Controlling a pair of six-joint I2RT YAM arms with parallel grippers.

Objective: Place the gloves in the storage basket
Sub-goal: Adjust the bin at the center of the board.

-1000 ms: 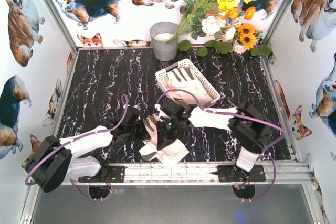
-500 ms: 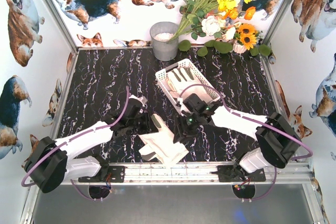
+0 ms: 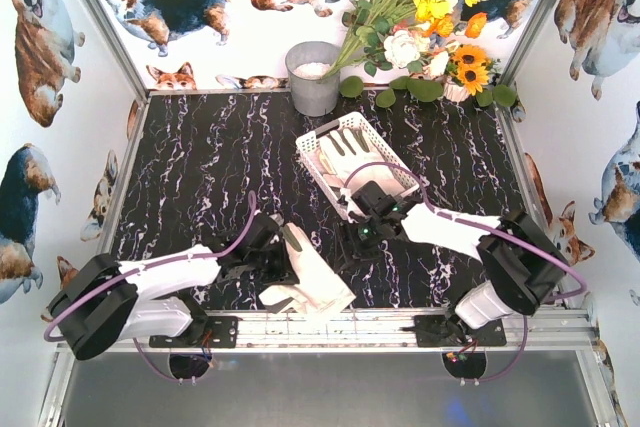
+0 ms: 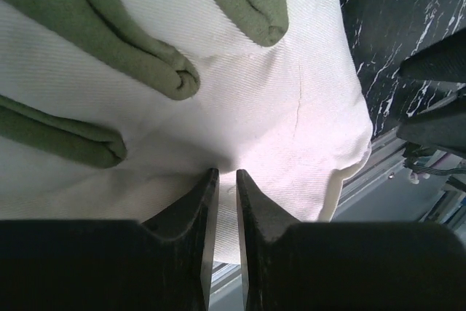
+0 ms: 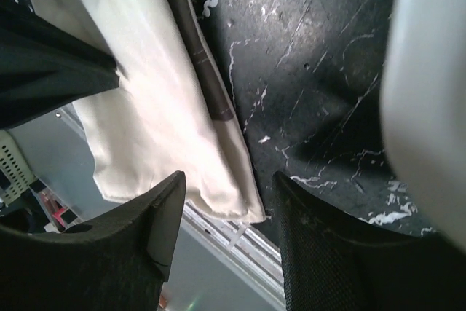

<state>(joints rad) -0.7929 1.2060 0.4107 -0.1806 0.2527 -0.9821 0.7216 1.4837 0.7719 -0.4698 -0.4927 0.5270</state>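
- My right gripper [image 5: 229, 180] has backed toward 3 o'clock, fingers spread and empty.
- My left gripper [image 4: 227, 176]: jaws nearly meeting at the work glove's [image 3: 315, 282] edge; pinch unclear.
- The work glove lies at 7 o'clock of the storage basket [image 3: 390, 155]; I should secure the fabric before lifting.

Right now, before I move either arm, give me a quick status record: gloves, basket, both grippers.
storage basket: holds one glove
loose glove: outside basket, lying between both grippers
left gripper: nearly shut, apparently pinching loose glove's white fabric
right gripper: open, empty, beside loose glove's cuff
remaining: loose glove not yet in basket
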